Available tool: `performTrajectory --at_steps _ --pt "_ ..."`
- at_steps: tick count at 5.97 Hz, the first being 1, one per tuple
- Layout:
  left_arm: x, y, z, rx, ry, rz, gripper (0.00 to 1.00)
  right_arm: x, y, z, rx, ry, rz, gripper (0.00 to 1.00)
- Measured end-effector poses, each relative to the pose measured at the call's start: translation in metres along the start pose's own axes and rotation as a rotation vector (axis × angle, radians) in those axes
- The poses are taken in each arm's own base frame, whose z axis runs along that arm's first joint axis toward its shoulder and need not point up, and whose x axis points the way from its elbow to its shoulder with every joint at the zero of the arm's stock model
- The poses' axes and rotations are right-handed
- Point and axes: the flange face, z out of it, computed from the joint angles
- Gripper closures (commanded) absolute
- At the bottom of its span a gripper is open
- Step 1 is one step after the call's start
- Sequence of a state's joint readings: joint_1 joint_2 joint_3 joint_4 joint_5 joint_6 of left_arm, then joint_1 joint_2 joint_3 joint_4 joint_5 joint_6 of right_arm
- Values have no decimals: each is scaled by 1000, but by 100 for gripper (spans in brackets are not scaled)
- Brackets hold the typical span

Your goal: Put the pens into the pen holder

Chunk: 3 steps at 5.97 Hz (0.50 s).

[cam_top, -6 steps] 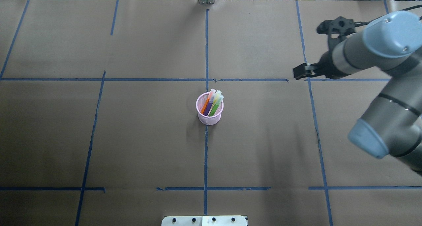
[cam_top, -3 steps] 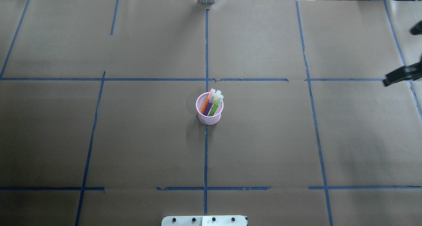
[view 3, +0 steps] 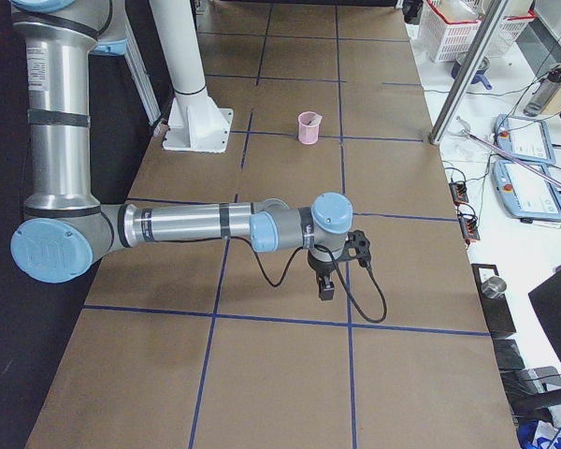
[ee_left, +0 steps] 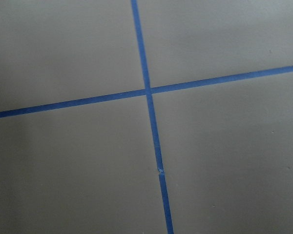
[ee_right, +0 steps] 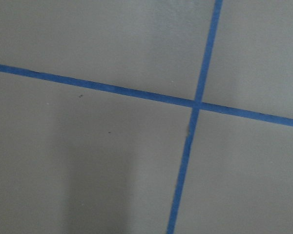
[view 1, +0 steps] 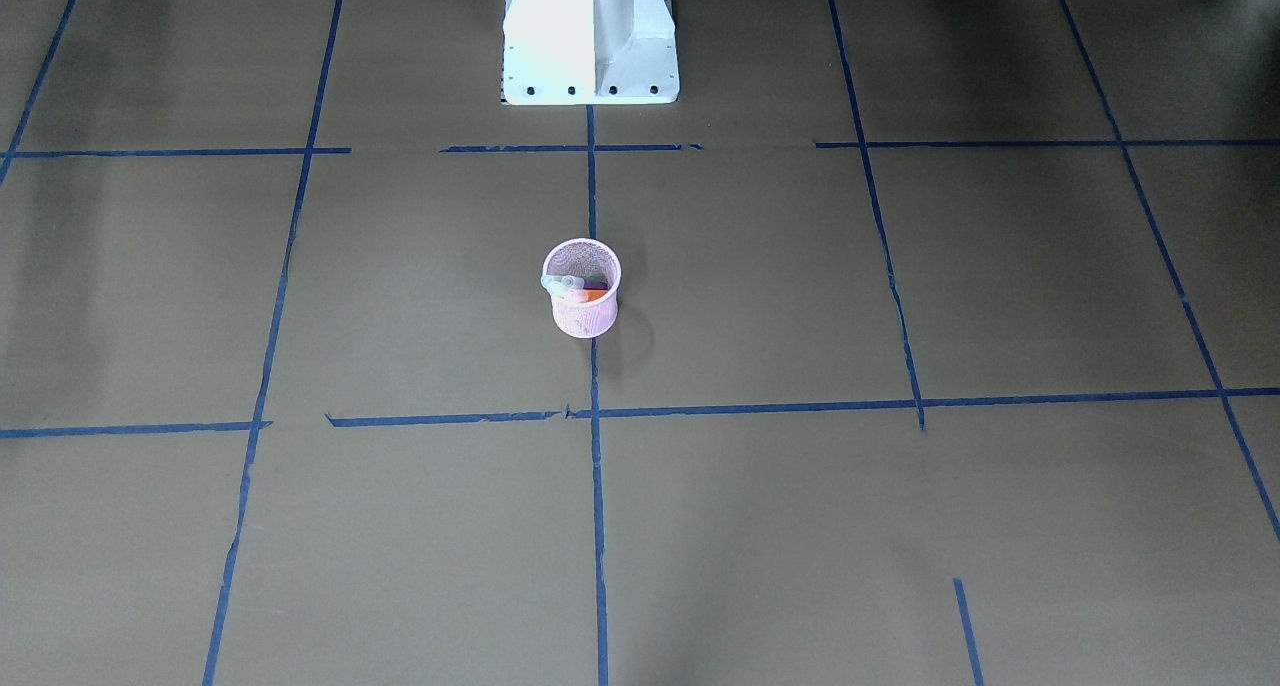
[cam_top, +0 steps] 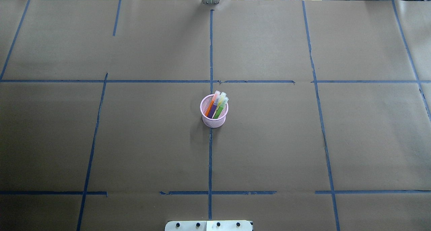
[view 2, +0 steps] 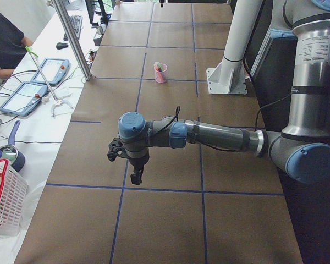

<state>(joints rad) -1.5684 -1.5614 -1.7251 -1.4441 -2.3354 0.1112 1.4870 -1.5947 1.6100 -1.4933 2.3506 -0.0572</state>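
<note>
The left claw (view 2: 136, 175) and right claw (view 3: 325, 285) each hang well above the brown-papered counter (cam_top: 134, 140), well apart from the work. I cannot tell whether either is spread or pressed together. The purple, orange and green pens (cam_top: 215, 108) lean inside the small pink wire-mesh pen holder (cam_top: 213, 122) at mid-counter. Collecting looks finished, and no further grasp seems needed.

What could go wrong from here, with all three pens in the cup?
1. The pens all lean on the far rim of the cup, caps poking over it; a bump might tip it.
2. The cup stands loose, and the left arm and the right arm hang well above the ends of the table; a sweep across could knock it.
</note>
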Motion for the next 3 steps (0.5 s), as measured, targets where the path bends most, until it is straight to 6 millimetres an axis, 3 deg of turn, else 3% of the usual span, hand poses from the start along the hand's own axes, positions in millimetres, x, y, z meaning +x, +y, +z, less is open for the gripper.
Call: performTrajectory --at_steps 1,2,3 --pt "-3 2 1 -6 3 -11 0 40 13 3 -6 -3 -8 0" --pt "-7 5 5 -15 5 -20 0 66 27 2 -4 -4 -14 0" --pt "-11 8 10 -27 8 -33 0 74 31 -1 -4 17 -24 0"
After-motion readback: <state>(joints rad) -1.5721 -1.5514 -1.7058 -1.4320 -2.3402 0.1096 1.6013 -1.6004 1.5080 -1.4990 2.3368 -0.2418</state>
